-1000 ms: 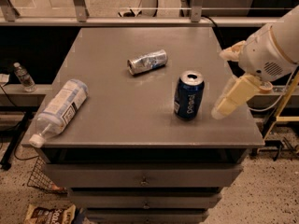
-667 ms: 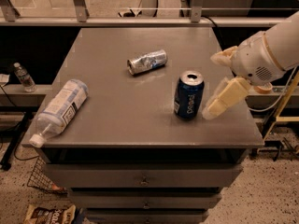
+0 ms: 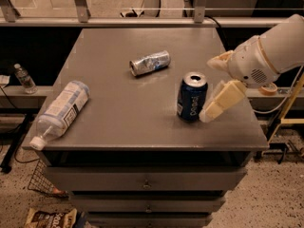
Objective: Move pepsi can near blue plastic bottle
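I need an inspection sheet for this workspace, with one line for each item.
Surface: grey table top over drawers.
Job's things: pepsi can upright, toward the right edge; blue plastic bottle lying at the left edge, far from the can.
Clutter: crushed silver can lying behind the middle.
Grippers: hand open, just right of the pepsi can, not closed on it.
Cables: cable beyond the table's right edge.
Surroundings: small water bottle on the left ledge; snack bag on the floor.
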`<state>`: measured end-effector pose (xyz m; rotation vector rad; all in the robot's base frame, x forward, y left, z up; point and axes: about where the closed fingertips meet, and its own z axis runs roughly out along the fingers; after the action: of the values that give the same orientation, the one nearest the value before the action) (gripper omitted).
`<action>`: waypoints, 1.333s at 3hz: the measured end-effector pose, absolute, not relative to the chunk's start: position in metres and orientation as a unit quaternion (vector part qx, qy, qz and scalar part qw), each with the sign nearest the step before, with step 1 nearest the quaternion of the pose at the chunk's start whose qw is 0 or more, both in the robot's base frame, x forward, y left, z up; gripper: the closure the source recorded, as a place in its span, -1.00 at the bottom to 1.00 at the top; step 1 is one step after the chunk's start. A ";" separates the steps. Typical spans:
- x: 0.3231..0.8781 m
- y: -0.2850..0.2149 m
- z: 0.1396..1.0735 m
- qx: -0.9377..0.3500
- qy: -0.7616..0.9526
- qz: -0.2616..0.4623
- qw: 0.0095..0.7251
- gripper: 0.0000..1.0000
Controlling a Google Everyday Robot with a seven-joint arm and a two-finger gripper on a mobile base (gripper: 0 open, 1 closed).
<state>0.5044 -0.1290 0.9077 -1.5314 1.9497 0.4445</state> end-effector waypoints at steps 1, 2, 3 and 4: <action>0.506 -0.122 0.903 -0.583 0.734 0.178 0.300 -0.65; 0.508 -0.112 0.897 -0.588 0.729 0.190 0.295 -0.19; 0.509 -0.096 0.892 -0.594 0.719 0.208 0.295 0.31; 0.509 -0.081 0.913 -0.610 0.694 0.212 0.318 0.74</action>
<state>0.5086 -0.0808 0.9134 -1.6037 1.8266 0.5569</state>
